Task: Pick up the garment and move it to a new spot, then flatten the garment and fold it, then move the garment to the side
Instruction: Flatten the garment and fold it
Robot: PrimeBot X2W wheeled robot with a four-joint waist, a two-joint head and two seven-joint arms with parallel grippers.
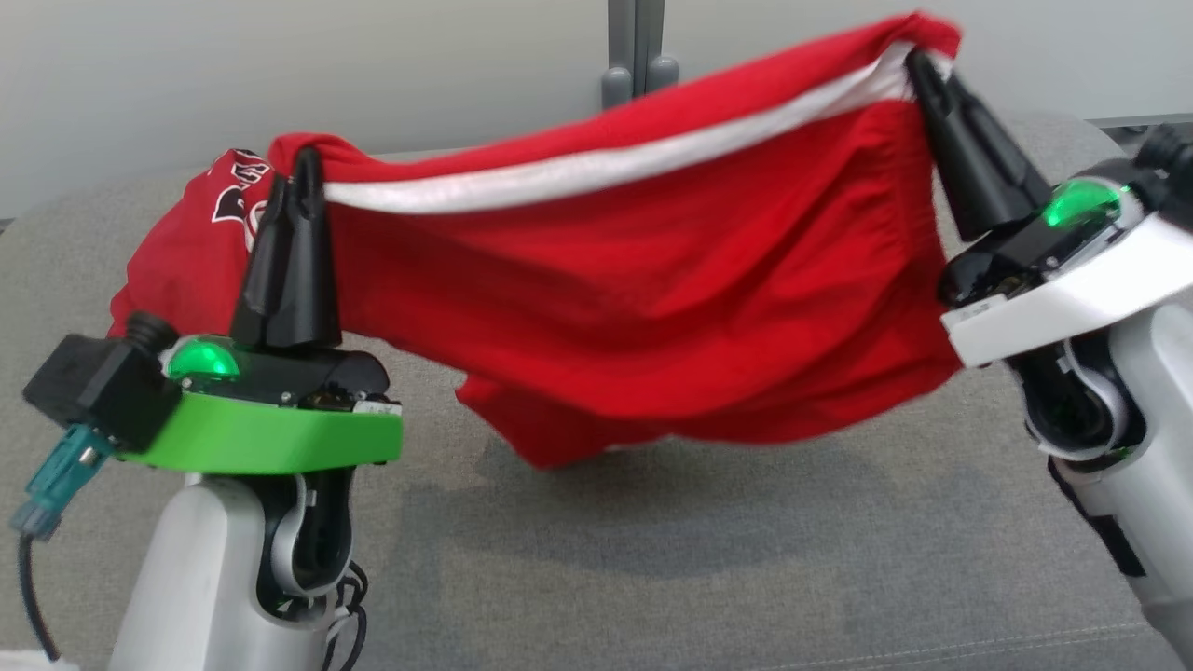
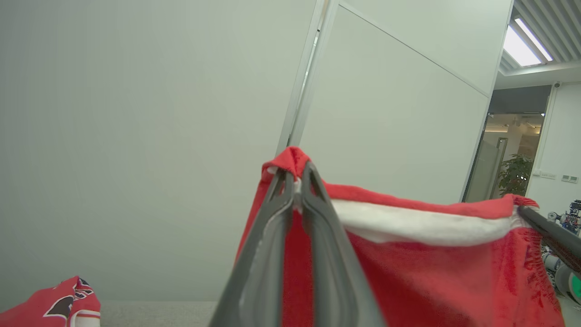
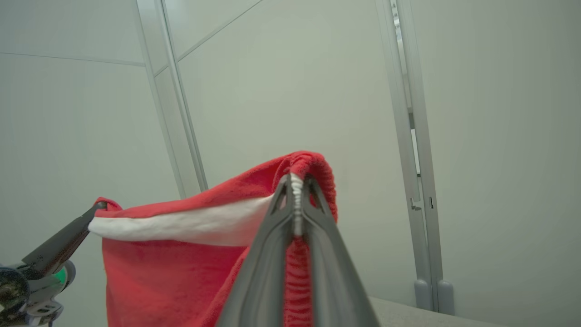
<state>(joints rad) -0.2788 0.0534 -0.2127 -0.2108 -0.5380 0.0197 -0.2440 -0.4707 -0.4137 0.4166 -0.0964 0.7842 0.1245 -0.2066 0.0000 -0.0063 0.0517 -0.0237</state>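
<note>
Left pincer (image 1: 306,166), right pincer (image 1: 920,63) tight on garment (image 1: 634,270)

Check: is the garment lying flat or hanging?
Hanging: the garment sags between the left gripper and right gripper, both shut on its top edge.

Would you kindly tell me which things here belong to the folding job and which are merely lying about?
In the job: red fabric garment with a white band; left end effector and right end effector, both shut on it; grey woven surface below.
Just about: green potted plant; pale wall panels; ceiling strip light.
</note>
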